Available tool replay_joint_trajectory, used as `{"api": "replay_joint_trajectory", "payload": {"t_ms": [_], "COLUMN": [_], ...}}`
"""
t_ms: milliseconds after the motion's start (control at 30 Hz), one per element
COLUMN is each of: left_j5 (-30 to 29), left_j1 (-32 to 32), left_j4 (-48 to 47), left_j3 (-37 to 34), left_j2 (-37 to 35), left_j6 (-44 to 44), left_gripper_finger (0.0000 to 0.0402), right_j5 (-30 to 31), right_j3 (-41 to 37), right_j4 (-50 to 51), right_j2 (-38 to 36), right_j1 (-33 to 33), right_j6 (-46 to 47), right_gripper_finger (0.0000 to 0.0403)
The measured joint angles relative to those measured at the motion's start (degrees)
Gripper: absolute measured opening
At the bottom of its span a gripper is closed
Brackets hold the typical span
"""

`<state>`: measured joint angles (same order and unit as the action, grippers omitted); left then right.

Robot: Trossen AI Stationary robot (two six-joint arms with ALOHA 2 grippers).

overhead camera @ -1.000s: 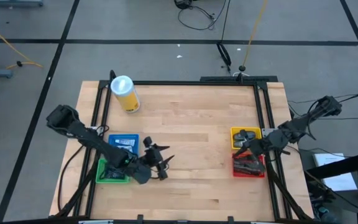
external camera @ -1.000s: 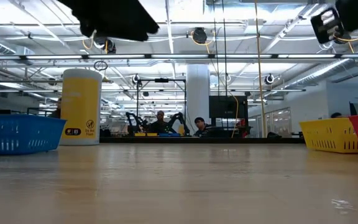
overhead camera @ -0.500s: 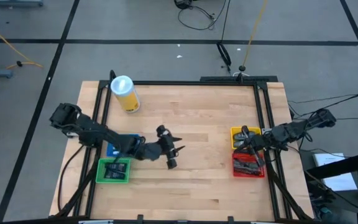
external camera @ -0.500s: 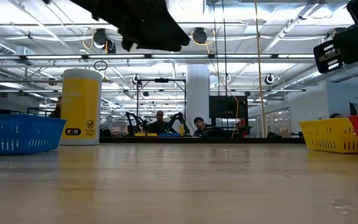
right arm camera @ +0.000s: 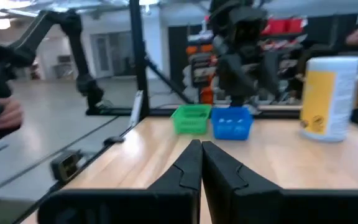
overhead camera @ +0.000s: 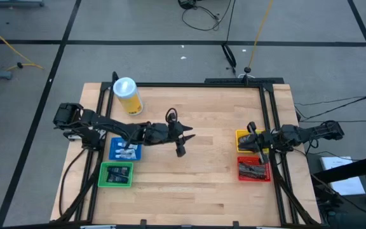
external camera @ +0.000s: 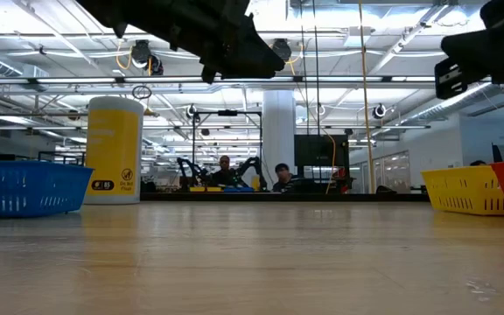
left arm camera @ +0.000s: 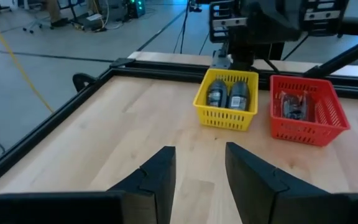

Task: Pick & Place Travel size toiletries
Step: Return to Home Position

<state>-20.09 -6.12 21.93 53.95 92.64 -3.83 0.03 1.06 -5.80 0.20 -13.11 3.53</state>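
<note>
The toiletries lie in four bins. White tubes (overhead camera: 127, 151) fill the blue bin (overhead camera: 115, 152). Dark packets (overhead camera: 115, 173) lie in the green bin (overhead camera: 103, 181). Two dark grey oval pieces (left arm camera: 229, 96) sit in the yellow bin (left arm camera: 225, 118). Grey sachets (left arm camera: 296, 107) rest in the red bin (left arm camera: 309, 134). My left gripper (overhead camera: 184, 140) hangs open and empty over the table's middle (left arm camera: 197, 152). My right gripper (overhead camera: 253, 136) is shut and empty above the yellow bin (right arm camera: 199, 144).
A big yellow cylinder with a white lid (overhead camera: 127, 95) stands near the far left corner. Black rails (overhead camera: 202, 84) frame the table. Bare wood (overhead camera: 202, 184) spreads between the left bins and the right bins. People sit far behind the table (external camera: 226, 171).
My left gripper has swung from above the bare wood right of the green bin toward the table's middle and its far edge, staying open. My right gripper has shifted a little toward the far edge, from between the red and yellow bins to above the yellow bin. No toiletry has moved.
</note>
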Motion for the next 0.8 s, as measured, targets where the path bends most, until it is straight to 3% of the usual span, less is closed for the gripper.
{"api": "replay_joint_trajectory", "payload": {"t_ms": [100,367,800], "left_j5": [1.6,5.0,4.6], "left_j1": [0.7,1.1,1.2], "left_j4": [0.7,2.3,2.2], "left_j3": [0.0,0.0,0.0], "left_j2": [0.0,0.0,0.0], "left_j6": [0.2,0.6,0.5], "left_gripper_finger": [0.0133,0.0132,0.0131], "right_j5": [0.4,10.4,10.4], "right_j3": [0.0,-0.1,-0.2], "right_j4": [-1.3,0.4,0.4], "right_j2": [0.0,0.4,0.4], "right_j1": [3.3,7.1,7.2], "right_j6": [-0.3,-1.7,-1.7], "right_gripper_finger": [0.0001,0.0004,0.0002]}}
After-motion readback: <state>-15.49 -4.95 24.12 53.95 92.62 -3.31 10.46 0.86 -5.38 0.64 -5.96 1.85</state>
